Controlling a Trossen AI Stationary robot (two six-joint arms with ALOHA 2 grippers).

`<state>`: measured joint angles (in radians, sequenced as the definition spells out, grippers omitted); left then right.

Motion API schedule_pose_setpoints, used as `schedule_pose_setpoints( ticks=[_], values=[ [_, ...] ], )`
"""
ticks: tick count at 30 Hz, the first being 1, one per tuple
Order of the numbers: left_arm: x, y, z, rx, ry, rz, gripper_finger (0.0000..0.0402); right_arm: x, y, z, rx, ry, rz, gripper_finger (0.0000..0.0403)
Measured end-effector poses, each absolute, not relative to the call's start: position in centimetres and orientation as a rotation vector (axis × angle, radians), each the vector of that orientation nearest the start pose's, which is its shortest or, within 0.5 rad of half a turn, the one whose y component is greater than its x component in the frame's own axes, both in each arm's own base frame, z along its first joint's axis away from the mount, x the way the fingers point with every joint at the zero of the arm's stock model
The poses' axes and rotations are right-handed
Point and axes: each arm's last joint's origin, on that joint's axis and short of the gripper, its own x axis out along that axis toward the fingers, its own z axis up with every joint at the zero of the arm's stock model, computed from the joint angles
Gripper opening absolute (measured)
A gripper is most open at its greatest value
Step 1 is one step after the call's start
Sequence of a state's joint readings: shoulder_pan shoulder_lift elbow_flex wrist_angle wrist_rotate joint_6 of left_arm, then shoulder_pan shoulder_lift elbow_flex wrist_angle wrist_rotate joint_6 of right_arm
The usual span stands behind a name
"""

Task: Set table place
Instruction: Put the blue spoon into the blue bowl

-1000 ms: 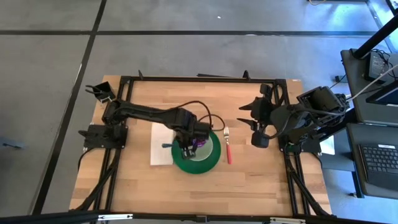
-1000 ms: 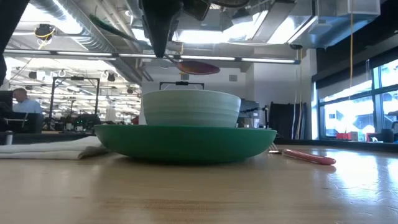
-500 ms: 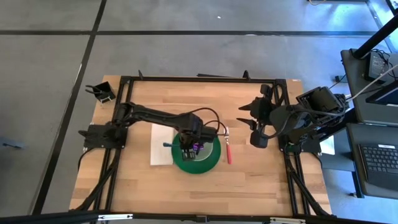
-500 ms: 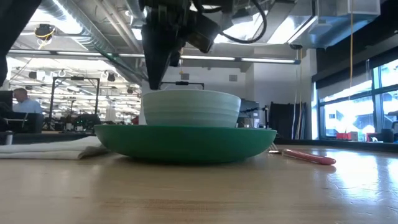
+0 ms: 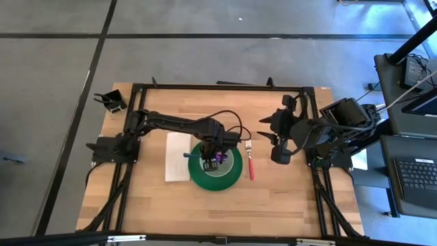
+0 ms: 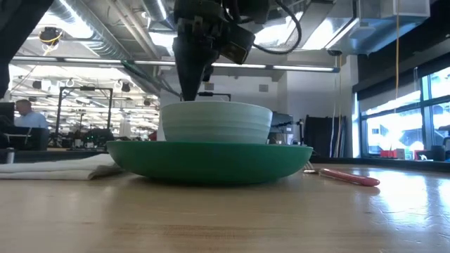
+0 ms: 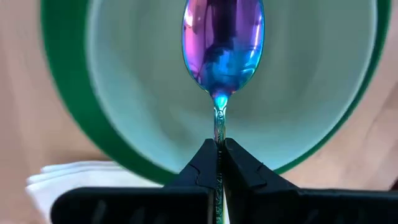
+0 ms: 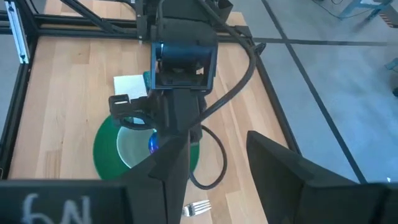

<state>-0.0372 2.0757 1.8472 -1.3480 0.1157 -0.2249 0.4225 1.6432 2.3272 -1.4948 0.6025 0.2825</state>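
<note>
A pale green bowl [image 6: 216, 123] stands on a green plate [image 6: 211, 163] at mid-table. My left gripper [image 7: 219, 146] hangs over the bowl [image 7: 124, 81], shut on an iridescent purple-blue spoon [image 7: 222, 43]. In the high view the left gripper [image 5: 217, 158] covers most of the bowl. In the low view its fingers [image 6: 188, 95] reach down to the bowl's rim, and the spoon's head is hidden inside. My right gripper [image 5: 276, 142] waits open near the table's right edge, touching nothing. My left gripper pinches the spoon's thin handle [image 7: 218, 127] between its two fingers, just behind the spoon's head. The fingers come from above, pointing down and crossing the handle. The head hangs below them inside the bowl; whether it touches the bowl's floor I cannot tell.
A folded white napkin [image 5: 177, 157] lies left of the plate [image 5: 229, 179]. A fork with a red handle [image 5: 250, 162] lies to its right, between the plate and my right gripper [image 8: 224, 186]. A black rail frame [image 5: 225, 87] borders the wooden table. Bare wood [image 5: 225, 212] stretches along the near side.
My left gripper, shut on the spoon throughout, has dropped toward the bowl and shifted a little toward the table's right, ending with its fingertips at the bowl's rim. Bowl, plate, napkin and fork have stayed put.
</note>
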Motion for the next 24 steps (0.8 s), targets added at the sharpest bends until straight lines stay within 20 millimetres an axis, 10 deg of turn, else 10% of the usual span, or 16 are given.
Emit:
schedule_pose_setpoints(
  ticks=[24],
  values=[
    [41.5, -2.7, 21.0, -0.239, 1.595, -0.009, 0.0006, 24.0, 9.0, 49.9, -0.139, 0.686, -0.273, 0.0162]
  ],
)
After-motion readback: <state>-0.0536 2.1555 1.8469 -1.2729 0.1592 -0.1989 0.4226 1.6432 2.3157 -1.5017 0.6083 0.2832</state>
